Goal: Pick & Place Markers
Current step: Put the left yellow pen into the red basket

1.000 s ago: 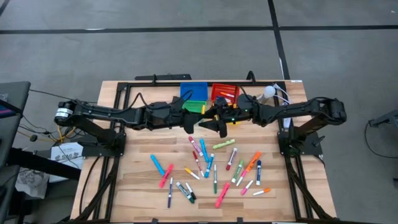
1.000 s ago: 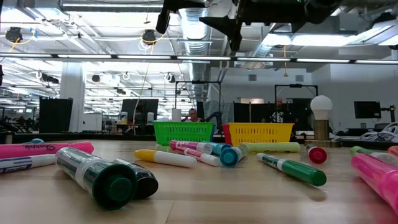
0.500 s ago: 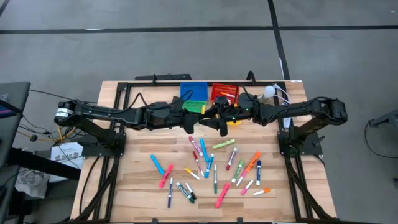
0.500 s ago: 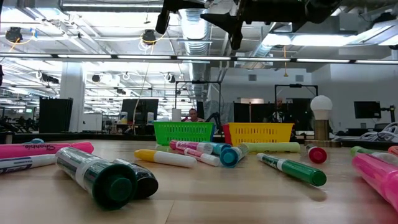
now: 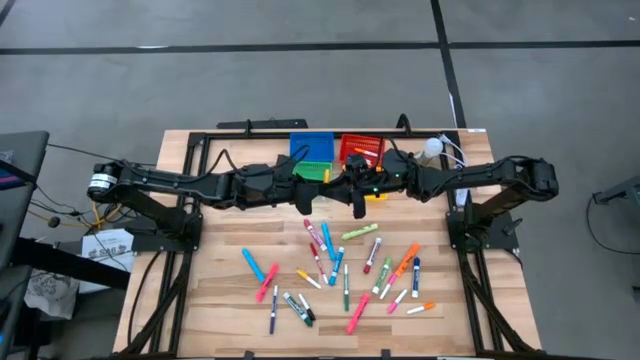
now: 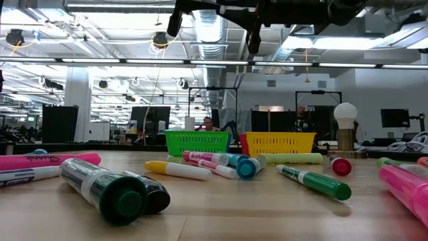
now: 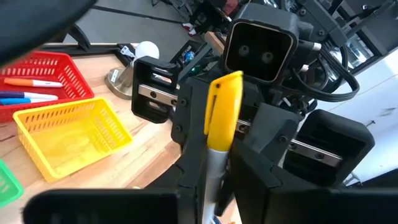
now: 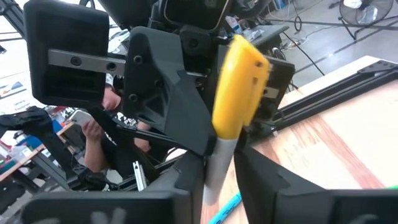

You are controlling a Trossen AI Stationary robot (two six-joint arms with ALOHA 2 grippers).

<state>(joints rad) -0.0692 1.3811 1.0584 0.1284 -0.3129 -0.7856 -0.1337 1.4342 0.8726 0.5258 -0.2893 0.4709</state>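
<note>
A marker with a yellow cap (image 7: 222, 106) and a pale barrel is held high over the table's far middle, in front of the bins. My left gripper (image 7: 214, 205) and my right gripper (image 8: 214, 186) face each other there, and both are shut on it. In the high view the two grippers meet, left gripper (image 5: 319, 185) against right gripper (image 5: 358, 200), and hide the marker but for its yellow cap. Several other markers (image 5: 345, 270) lie flat and scattered over the wooden table's near half. My left gripper pinches the marker's pale barrel (image 7: 216, 168) between its two fingers, below the yellow cap. The marker stands with its cap up, lifted clear of the table. The picture's edge cuts off the lowest part of the hold. My right gripper pinches the same barrel (image 8: 214, 165) between its two fingers, just under the yellow cap (image 8: 239, 74). It comes level from the table's right, opposite the left gripper. The marker stands tilted a little, cap up, clear of the table.
Four small bins stand at the far middle: blue bin (image 5: 310, 145), green bin (image 5: 316, 170), red bin (image 5: 362, 148) with markers in it, and yellow bin (image 7: 74, 134). A white globe lamp (image 5: 432, 148) stands at the far right. A black frame (image 5: 200, 140) borders the table.
My right gripper's fingers stood wide apart around the marker and have shut on it. Both arms have kept their places, and the marker has stayed in my left gripper.
</note>
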